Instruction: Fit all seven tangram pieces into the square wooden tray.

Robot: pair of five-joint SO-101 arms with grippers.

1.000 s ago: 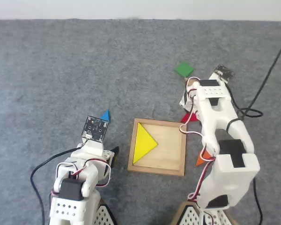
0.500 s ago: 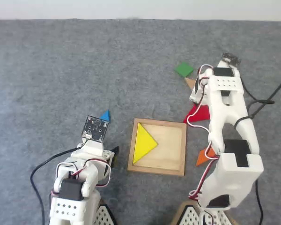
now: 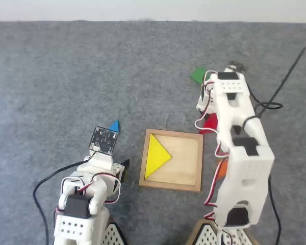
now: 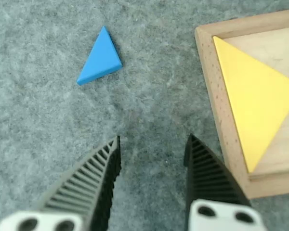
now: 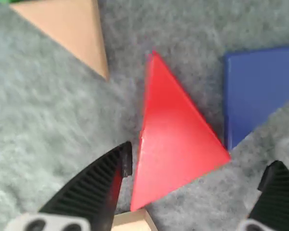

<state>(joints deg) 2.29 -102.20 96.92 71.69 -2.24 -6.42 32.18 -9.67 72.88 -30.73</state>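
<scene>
one yellow triangle (image 3: 156, 154) hugs the left edge of the square wooden tray (image 3: 172, 184), right half free. left gripper (image 4: 153, 138), right gripper (image 5: 202, 155): both spread.

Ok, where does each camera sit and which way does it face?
High view: fixed overhead, looking down on tray and both arms.
Left wrist view: on left arm, facing down past its open pincer at blue triangle.
Right wrist view: on right arm, facing down past its open pincer at red triangle.
High and left wrist views share the yellow triangle.
</scene>
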